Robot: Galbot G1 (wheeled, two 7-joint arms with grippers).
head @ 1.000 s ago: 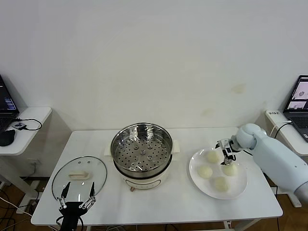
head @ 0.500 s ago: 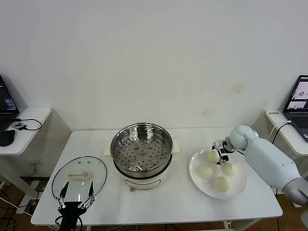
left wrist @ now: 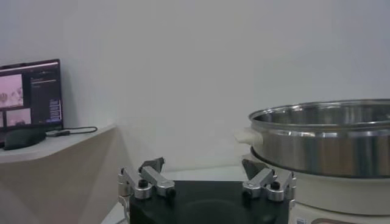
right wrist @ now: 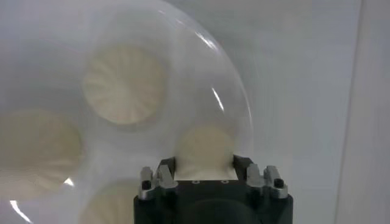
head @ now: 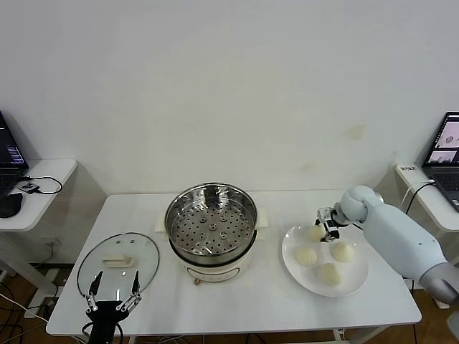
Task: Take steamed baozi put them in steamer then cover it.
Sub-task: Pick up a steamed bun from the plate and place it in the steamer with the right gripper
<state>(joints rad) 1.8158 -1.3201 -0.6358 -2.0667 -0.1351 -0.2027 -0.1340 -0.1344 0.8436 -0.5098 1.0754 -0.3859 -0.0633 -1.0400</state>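
Right tool (head: pixel 324 228) is down on the white plate (head: pixel 358 281) at the right end of the counter (head: pixel 272 308), and from the right wrist view its fingers (right wrist: pixel 166 172) sit closed in on either side of one steamed baozi (right wrist: pixel 205 146), touching it on both flanks. That bun is the one at the plate's far edge, nearest the steamer side. Whether it is off the plate at all, I cannot tell.

Three more baozi lie on the same plate: one toward the steamer (head: pixel 306 256), one toward the right arm (head: pixel 342 251), one at the near edge (head: pixel 329 273). They sit apart from each other, none stacked.

Middle of the counter, the steamer (head: pixel 211 223) stands upright on its cream-white cooker base (head: pixel 215 271). Its perforated floor shows bare, no bun inside.

Over on the left, the cover (head: pixel 118 261) lies flat on the counter, handle up, well apart from the steamer.

Left tool (head: pixel 113 290) hangs at the counter's near left edge, just in front of the cover, fingers (left wrist: pixel 143 181) spread wide with nothing between them.
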